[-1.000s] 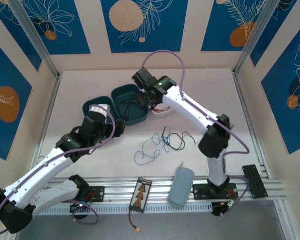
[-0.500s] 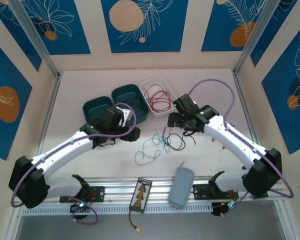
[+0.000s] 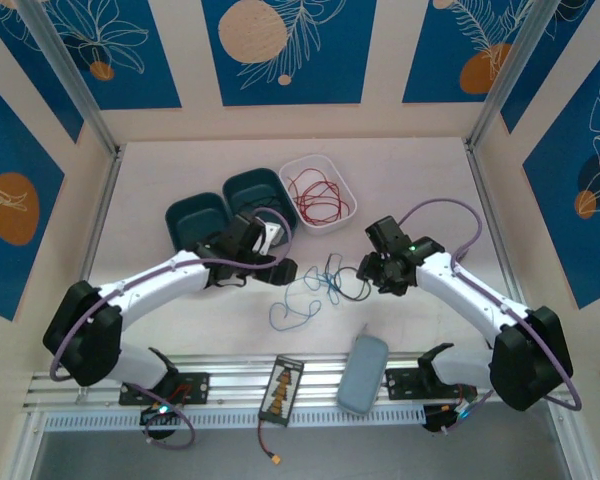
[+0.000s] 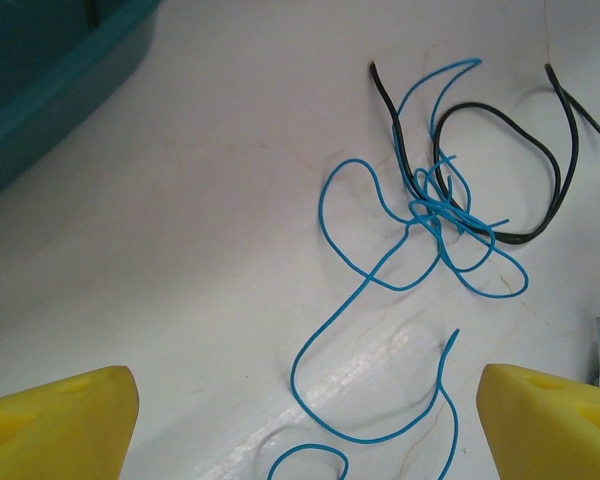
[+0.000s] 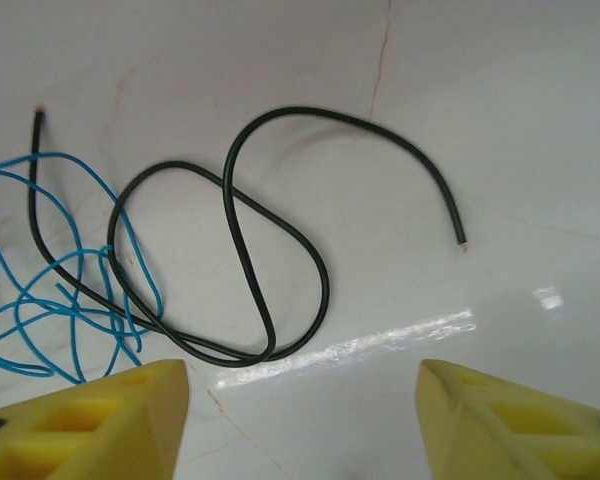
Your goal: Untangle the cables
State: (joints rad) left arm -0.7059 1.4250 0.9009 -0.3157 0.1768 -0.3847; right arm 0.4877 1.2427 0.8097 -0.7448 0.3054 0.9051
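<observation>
Loose cables (image 3: 320,283) between two empty grippers.
One black wire (image 5: 242,235) and knotted blue wires (image 4: 435,205), number unclear, lie on the table (image 3: 420,180). The left gripper (image 4: 310,410) and right gripper (image 5: 300,410) both gape wide. Red wires (image 3: 315,195) lie in one white tray (image 3: 308,158) beside two teal trays (image 3: 195,215).

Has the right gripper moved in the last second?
Yes. The right gripper has left the teal tray and come toward the near edge, now beside the black cable.

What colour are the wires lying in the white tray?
The wires in the white tray are red, seen best in the top external view.
</observation>
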